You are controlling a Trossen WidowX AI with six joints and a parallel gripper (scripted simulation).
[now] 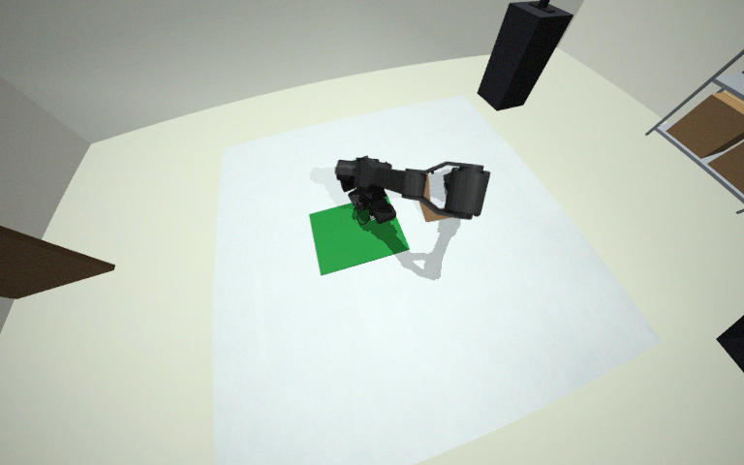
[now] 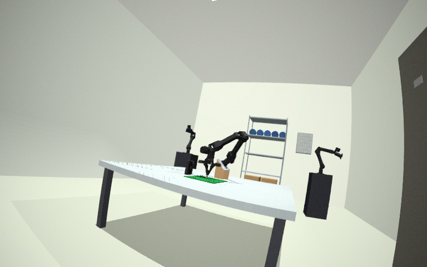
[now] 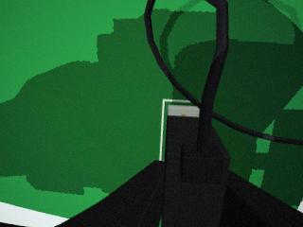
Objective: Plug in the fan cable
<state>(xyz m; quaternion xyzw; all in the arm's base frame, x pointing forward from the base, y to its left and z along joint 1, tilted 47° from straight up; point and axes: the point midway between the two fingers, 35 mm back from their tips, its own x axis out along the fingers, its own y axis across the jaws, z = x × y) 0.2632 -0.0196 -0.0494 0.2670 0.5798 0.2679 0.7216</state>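
Under my jaws there is a white table (image 1: 307,351) (image 2: 195,189). Directly on its top lies flat the green board (image 1: 345,241) (image 2: 205,179) (image 3: 62,43). As the top view shows, an orange-brown block (image 1: 434,213) (image 2: 222,172) stands near the board, at its two o'clock. The block and the board are apart.
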